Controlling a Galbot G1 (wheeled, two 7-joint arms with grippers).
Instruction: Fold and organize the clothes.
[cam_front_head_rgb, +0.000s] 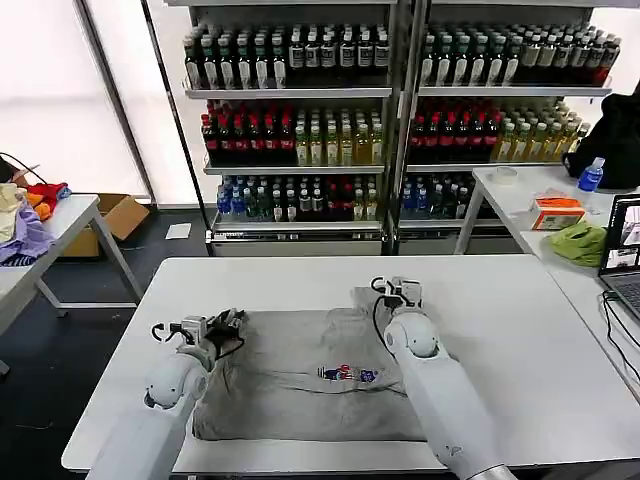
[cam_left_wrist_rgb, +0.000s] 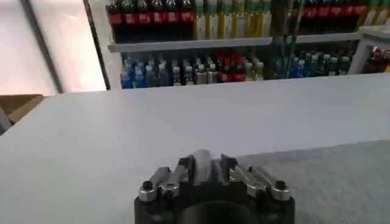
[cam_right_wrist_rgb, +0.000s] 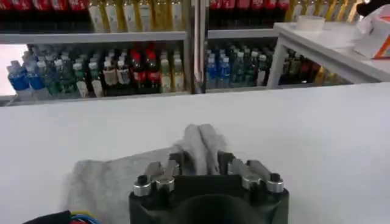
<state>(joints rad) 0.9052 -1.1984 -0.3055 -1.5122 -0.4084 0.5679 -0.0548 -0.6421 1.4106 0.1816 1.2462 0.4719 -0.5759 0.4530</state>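
Shirt: a light grey T-shirt (cam_front_head_rgb: 300, 375) lies spread on the white surface (cam_front_head_rgb: 520, 340), its chest print facing up near the middle.
Long axis: the shirt's wider span runs left to right across the robot's front, from one claw to the other.
Left claw: the left claw (cam_front_head_rgb: 222, 325) sits at the shirt's far left corner, fingers closed on a small fold of grey cloth (cam_left_wrist_rgb: 201, 163) pinched between them.
Right claw: the right claw (cam_front_head_rgb: 400, 293) sits at the far edge on the right side, also clamped on a bunched ridge of fabric (cam_right_wrist_rgb: 198, 143).
Relation that matters: both claws hold the edge farthest from the robot, and the rest of the shirt lies toward the robot's body from them.
Next move, as a judgement: drawing that held edge back over the near hem looks like the fold in hand; each arm is nearest its own corner.
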